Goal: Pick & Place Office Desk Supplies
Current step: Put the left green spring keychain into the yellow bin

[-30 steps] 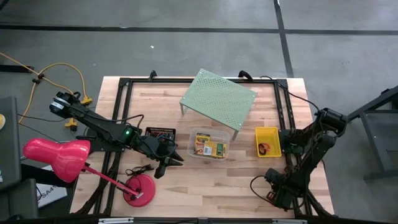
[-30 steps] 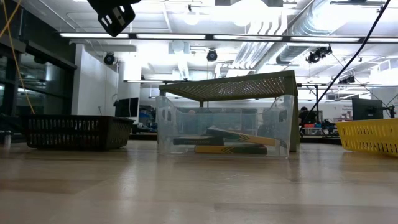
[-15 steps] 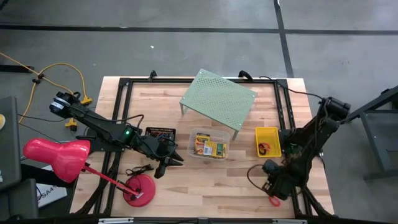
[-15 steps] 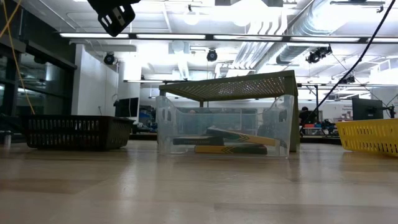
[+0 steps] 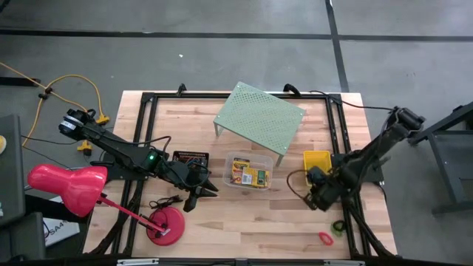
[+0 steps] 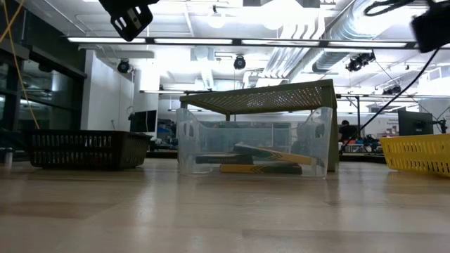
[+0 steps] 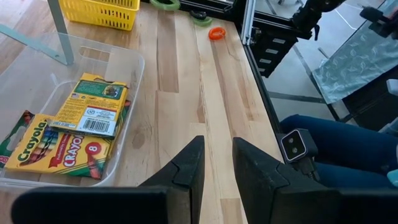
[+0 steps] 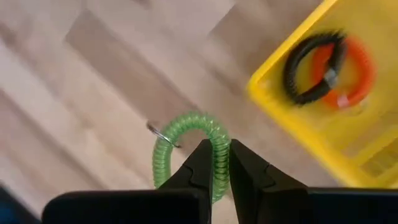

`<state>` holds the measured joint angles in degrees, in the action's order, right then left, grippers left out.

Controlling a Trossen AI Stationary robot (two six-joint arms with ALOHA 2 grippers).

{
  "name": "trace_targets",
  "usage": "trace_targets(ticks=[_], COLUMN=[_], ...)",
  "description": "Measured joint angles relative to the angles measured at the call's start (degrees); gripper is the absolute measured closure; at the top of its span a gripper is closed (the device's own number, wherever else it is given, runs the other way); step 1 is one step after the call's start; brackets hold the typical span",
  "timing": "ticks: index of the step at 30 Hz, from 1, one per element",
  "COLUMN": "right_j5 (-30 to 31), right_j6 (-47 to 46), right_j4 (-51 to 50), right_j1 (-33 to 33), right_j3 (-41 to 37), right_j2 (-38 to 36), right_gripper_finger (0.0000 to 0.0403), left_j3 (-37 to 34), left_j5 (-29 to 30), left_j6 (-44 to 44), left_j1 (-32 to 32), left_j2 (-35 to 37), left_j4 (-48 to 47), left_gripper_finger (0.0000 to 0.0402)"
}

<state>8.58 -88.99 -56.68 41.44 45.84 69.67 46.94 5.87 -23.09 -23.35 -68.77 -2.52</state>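
Note:
Just off the near corner of the yellow basket, my right gripper hangs above the table, shut on a green coiled ring. A black ring and an orange-red ring lie in the basket. The clear tub holds green-and-yellow crayon boxes. The black mesh tray stands left of the tub. My left gripper waits near that tray, open, with nothing between its fingers. My right gripper pinches one stretch of the green ring's coil between its two fingers, one finger inside the loop and one outside. The fingers point down from above. The ring is lifted clear of the table, its loop spread out to one side of the fingers.
A red ring and a green ring lie near the table's near right corner. The pale green perforated shelf stands behind the tub. The pink lamp has its base at the near left. A person's legs show beyond the table.
My right gripper has risen from the near right corner and gone toward the far edge, up to the yellow basket, turning a little as it went. The green ring has come along, clear of the table. The red ring has stayed on the table.

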Motion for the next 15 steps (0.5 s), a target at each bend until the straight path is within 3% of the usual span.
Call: trace_targets(ticks=[8, 15], right_j5=[0.1, 1.4], right_j6=[0.3, 4.0], right_j4=[-14.4, -17.1], right_j1=[-9.0, -13.1], right_j3=[0.0, 0.0], right_j2=[-3.2, -3.3], right_gripper_finger=[0.0380, 0.0380], left_j3=[0.0, 0.0], left_j5=[0.0, 0.0], left_j6=[0.0, 0.0], left_j1=[0.0, 0.0], left_j2=[0.0, 0.0], left_j4=[0.0, 0.0], left_gripper_finger=[0.0324, 0.0324])
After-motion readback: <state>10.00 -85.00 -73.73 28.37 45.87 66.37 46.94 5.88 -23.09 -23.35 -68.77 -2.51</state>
